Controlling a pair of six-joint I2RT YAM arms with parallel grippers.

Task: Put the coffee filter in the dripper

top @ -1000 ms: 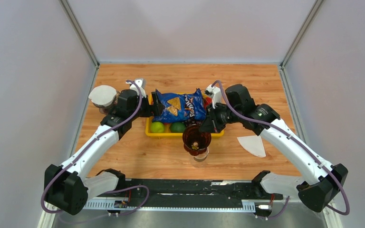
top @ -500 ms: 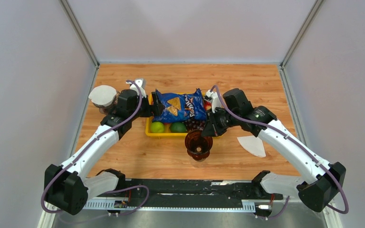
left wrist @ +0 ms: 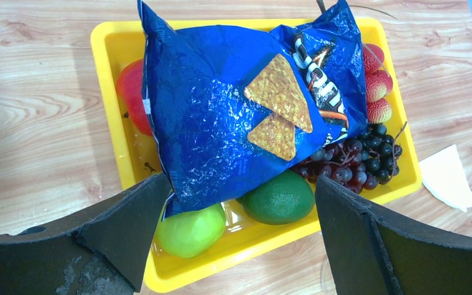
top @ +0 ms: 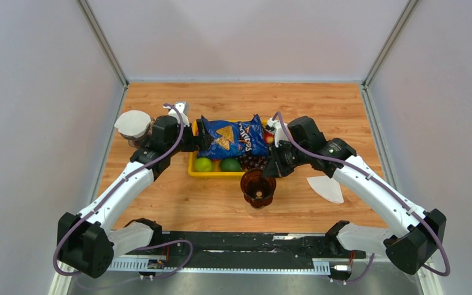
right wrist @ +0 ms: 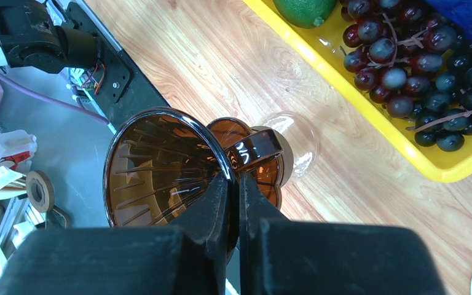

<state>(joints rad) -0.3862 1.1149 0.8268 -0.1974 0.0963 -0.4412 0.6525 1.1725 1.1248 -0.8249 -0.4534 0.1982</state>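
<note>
Beside the yellow tray (top: pixel 221 174), the right tool (right wrist: pixel 232 179) pinches the dripper (right wrist: pixel 153 166) by its thin rim — it could twist or slip loose; the left tool (left wrist: pixel 239 196) hangs spread.

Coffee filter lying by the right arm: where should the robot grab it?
Probably by its edge, coming down from above. The coffee filter lies flat on the table, a thin paper fan with nothing sticking up, so only a rim can be pinched.
</note>
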